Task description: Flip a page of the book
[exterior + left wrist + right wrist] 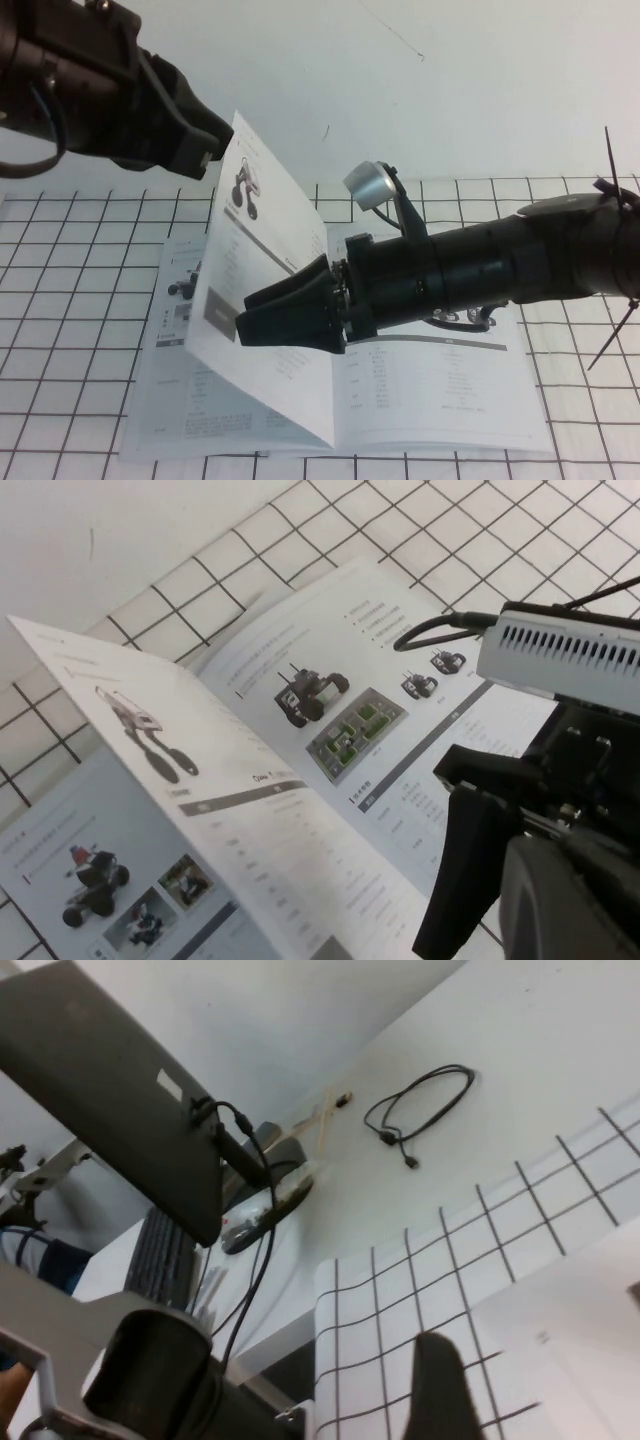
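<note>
Looking down from the high view, you see the book (440, 400) lying open on the gridded table (60, 260), with the page (262, 290) standing up steeply from the spine, its top corner high at the left. Your right gripper (265, 315) reaches in from the right, its dark fingers slightly parted and pressed against the face of the lifted page around mid-height; whether they pinch the sheet or only push it, you cannot tell. Your left gripper (205, 145) hangs at upper left, just beside the page's top corner; its finger state is hidden from you here.

From the left wrist view, the page (230, 810) slants across the frame, printed with small wheeled-robot photos, grey bars and faint tables; the text is too small to read. The right gripper's fingers (465, 870) lean against its printed face.

From the right wrist view, one dark fingertip (440, 1390) rises before white paper and grid lines, with a cable (420, 1110) coiled on the bare surface beyond.
</note>
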